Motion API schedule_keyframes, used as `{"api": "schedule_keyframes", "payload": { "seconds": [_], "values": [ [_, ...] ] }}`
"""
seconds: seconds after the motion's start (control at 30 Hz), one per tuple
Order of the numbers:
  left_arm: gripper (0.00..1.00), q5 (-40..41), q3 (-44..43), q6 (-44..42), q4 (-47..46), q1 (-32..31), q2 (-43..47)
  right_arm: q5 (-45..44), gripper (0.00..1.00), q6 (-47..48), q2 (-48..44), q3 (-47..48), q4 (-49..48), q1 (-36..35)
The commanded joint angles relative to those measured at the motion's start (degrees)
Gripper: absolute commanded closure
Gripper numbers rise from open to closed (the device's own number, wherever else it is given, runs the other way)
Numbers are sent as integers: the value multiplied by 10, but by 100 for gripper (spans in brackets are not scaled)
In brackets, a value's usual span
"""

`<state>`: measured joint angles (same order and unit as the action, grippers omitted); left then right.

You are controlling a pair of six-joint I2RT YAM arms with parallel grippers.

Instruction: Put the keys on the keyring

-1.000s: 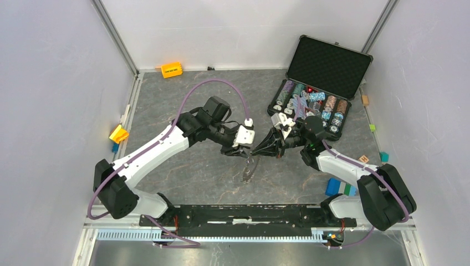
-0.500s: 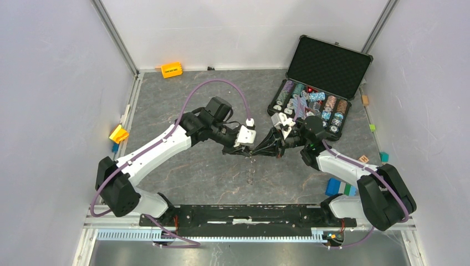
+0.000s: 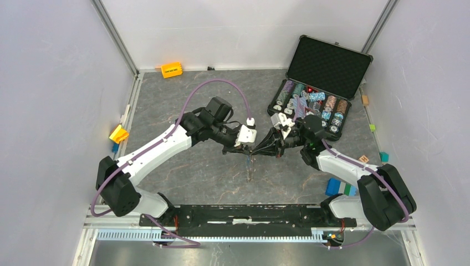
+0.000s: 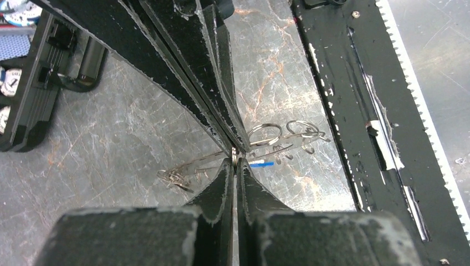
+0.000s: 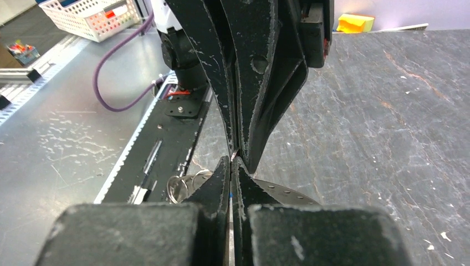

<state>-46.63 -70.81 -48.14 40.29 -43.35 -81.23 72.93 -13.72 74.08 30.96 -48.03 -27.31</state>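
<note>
The keyring (image 3: 250, 166) hangs as a thin metal hoop under both grippers at mid-table. In the left wrist view it carries small split rings (image 4: 265, 132), a bunch of grey keys (image 4: 174, 177) and a blue-headed key (image 4: 260, 164). My left gripper (image 3: 249, 149) (image 4: 234, 160) is shut on the hoop's top edge. My right gripper (image 3: 256, 150) (image 5: 231, 160) is shut tip to tip against it, pinching the same thin metal edge. In the right wrist view the hoop shows as a flat grey band (image 5: 288, 194) with small rings (image 5: 180, 185) beside it.
An open black case of poker chips (image 3: 310, 105) stands behind the right arm. An orange block (image 3: 171, 70) lies at the back, a yellow one (image 3: 118, 134) at the left edge, and coloured blocks (image 3: 341, 187) at the right. The black base rail (image 3: 244, 213) runs along the front.
My left gripper has closed where its tips meet the right gripper's tips. The hanging keyring is still under the meeting point.
</note>
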Motion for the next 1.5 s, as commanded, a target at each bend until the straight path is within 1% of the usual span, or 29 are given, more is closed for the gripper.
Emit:
{"api": "schedule_keyframes", "payload": {
  "seconds": [0.0,0.03,0.1,0.17,0.23,0.33,0.4,0.5,0.67,0.77,0.93,1.27,1.47],
  "values": [
    [98,40,-10,51,-17,-2,8,-26,100,106,-14,42,98,1],
    [98,71,-17,69,-17,-7,9,-36,99,152,-16,52,147,1],
    [98,124,-39,81,8,-20,4,-57,90,212,-20,66,221,-1],
    [98,171,-68,89,47,-34,-8,-68,81,222,-22,70,235,-1],
    [98,211,-101,97,87,-45,-22,-72,70,219,-24,70,232,-1],
    [98,257,-138,111,131,-60,-33,-71,59,208,-27,66,222,-1],
    [98,289,-152,123,143,-72,-34,-64,56,180,-27,60,193,-1],
    [98,338,-173,134,157,-92,-41,-54,53,114,-24,47,122,-1],
    [98,376,-193,152,171,-117,-55,-44,54,17,-15,24,2,-1],
    [98,398,-200,157,176,-130,-63,-43,55,-15,-10,17,-37,-1],
    [98,400,-203,163,177,-136,-69,-39,63,-31,-1,15,-56,-1],
    [98,389,-211,166,177,-141,-73,-48,66,-11,16,18,-30,-3],
    [98,382,-209,166,177,-141,-75,-51,72,-3,19,21,-18,-4]
  ]
}}
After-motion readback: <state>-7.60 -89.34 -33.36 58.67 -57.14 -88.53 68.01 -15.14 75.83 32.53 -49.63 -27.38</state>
